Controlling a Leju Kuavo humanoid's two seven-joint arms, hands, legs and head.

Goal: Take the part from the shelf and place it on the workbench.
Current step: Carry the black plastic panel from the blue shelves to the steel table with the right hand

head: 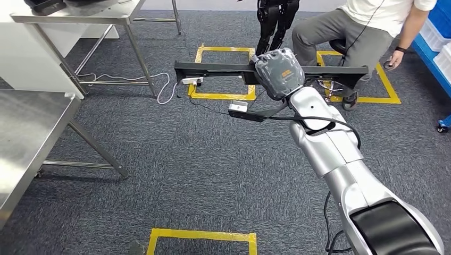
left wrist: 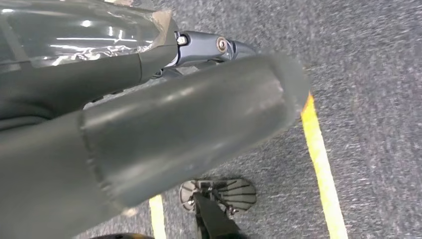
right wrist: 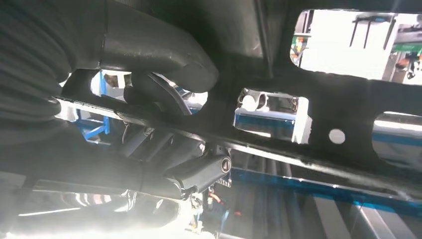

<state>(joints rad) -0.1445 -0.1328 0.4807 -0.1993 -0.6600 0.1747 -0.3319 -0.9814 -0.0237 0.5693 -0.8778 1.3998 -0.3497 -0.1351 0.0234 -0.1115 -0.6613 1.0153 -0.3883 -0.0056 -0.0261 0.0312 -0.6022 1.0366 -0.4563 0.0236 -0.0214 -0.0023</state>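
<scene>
The part [head: 213, 67] is a long black bar held level above the carpet in the head view. My right hand [head: 279, 71] grips it near its middle, the silver arm stretched forward. In the right wrist view the thick thumb [right wrist: 149, 50] and the darker fingers [right wrist: 199, 172] wrap the black part [right wrist: 318, 99], which has several cut-out windows. The steel workbench [head: 32, 127] stands at the left edge, apart from the part. My left hand [left wrist: 149, 129] hangs over the floor with its thumb stretched out and nothing in it.
A second steel table [head: 80, 16] stands at the back left with cables below it. A seated person [head: 361, 26] is just behind the part's right end. Yellow tape squares [head: 223, 96] mark the grey carpet. Blue bins [head: 439, 37] stand at the right.
</scene>
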